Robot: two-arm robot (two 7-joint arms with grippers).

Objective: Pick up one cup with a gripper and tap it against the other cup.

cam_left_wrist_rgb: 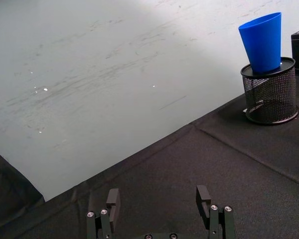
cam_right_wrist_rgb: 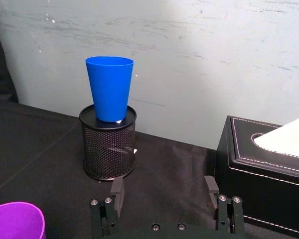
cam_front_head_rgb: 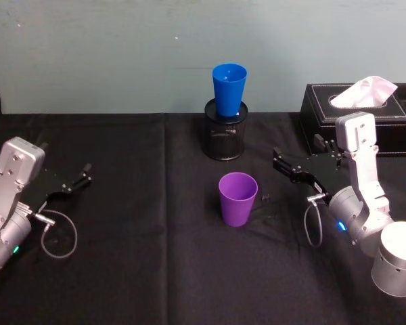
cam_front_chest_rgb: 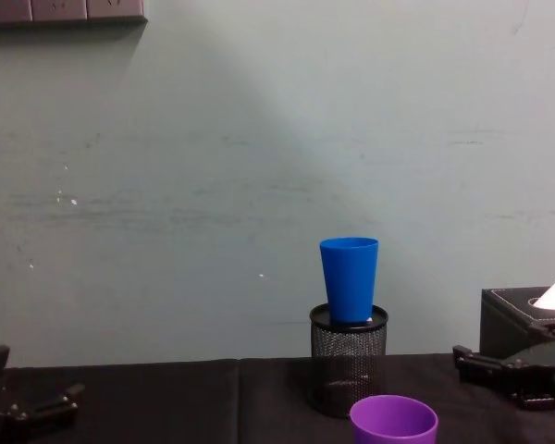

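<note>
1. The desk (cam_front_head_rgb: 122,284), draped in black cloth, meets a pale wall along its back edge.
2. A black tissue box (cam_front_head_rgb: 365,112) sits at the back right.
3. The right gripper (cam_front_head_rgb: 294,169) is spread and empty near the purple cup (cam_front_head_rgb: 237,198); the left gripper (cam_front_head_rgb: 74,181) is spread and empty by the left edge.
4. The purple cup stands mid-desk, with bare cloth around it.
5. The blue cup (cam_front_head_rgb: 229,89) sits on a mesh holder (cam_front_head_rgb: 225,132) near the back edge.

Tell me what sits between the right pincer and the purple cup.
Just black tablecloth in the head view, between right pincer and purple cup.
</note>
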